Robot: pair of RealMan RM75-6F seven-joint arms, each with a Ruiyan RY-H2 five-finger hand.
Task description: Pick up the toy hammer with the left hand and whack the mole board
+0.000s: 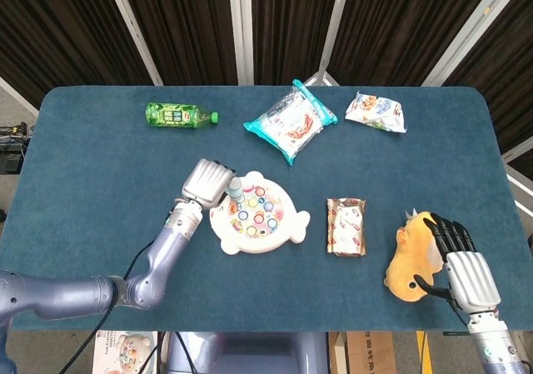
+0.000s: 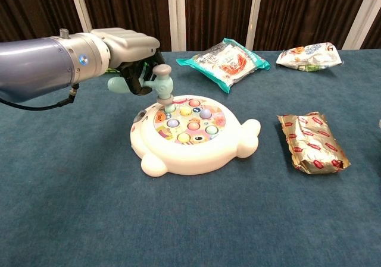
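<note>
My left hand grips the pale teal toy hammer by its handle. The hammer head stands upright over the left edge of the mole board's pegs, its lower face touching or just above a green peg. The white fish-shaped mole board lies at the table's middle with several coloured pegs on top. My right hand rests at the near right, its fingers apart against a yellow plush toy.
A green bottle lies at the far left. A teal snack bag and a white snack bag lie at the back. A gold-and-red packet sits right of the board.
</note>
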